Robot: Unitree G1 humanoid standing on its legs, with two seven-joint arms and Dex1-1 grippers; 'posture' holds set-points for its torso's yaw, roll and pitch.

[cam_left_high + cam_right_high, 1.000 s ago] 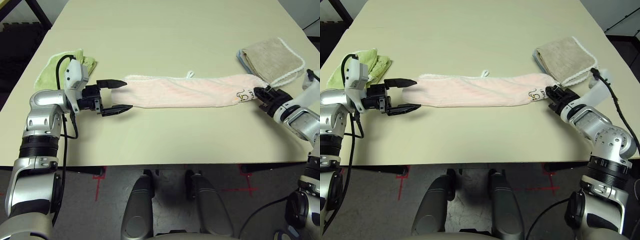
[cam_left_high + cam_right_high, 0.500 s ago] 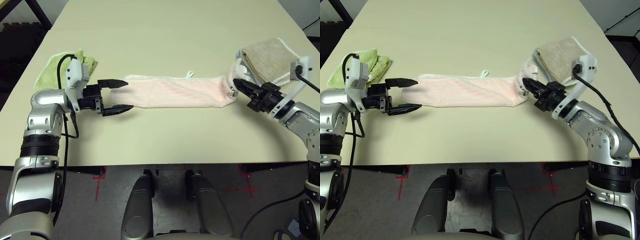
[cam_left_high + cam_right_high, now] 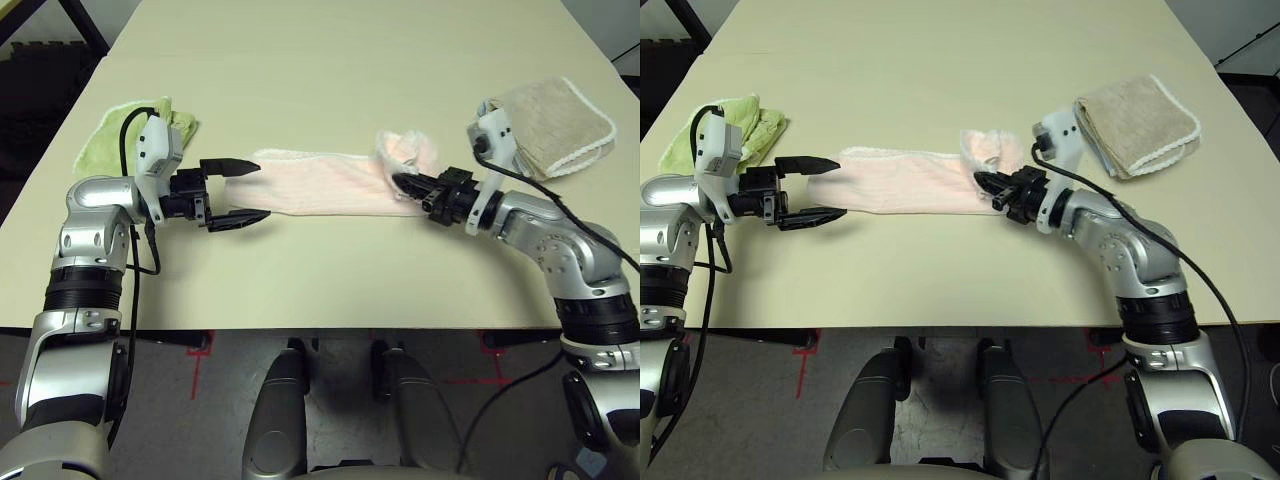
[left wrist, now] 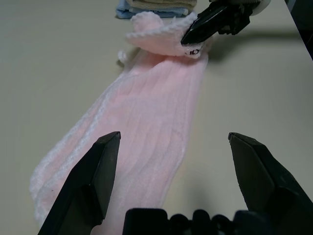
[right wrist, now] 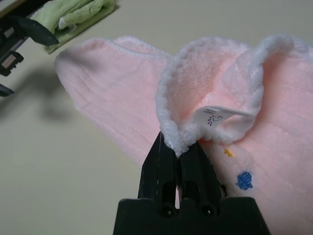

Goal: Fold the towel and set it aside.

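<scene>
The pale pink towel (image 3: 320,183) lies in a long strip across the middle of the table. Its right end (image 3: 408,152) is lifted and curled back over the strip, white trim and tag (image 5: 215,116) showing. My right gripper (image 3: 408,184) is shut on that trimmed edge (image 5: 177,142). My left gripper (image 3: 240,190) is open at the strip's left end, one finger on each side of the cloth (image 4: 142,161), not touching it.
A light green towel (image 3: 130,130) lies bunched behind my left wrist. A folded beige-tan towel with white edging (image 3: 552,122) sits at the back right. The table's front edge (image 3: 320,322) runs close below both arms.
My right gripper has carried the towel's right end leftward over the strip, shortening it. The left gripper stays put.
</scene>
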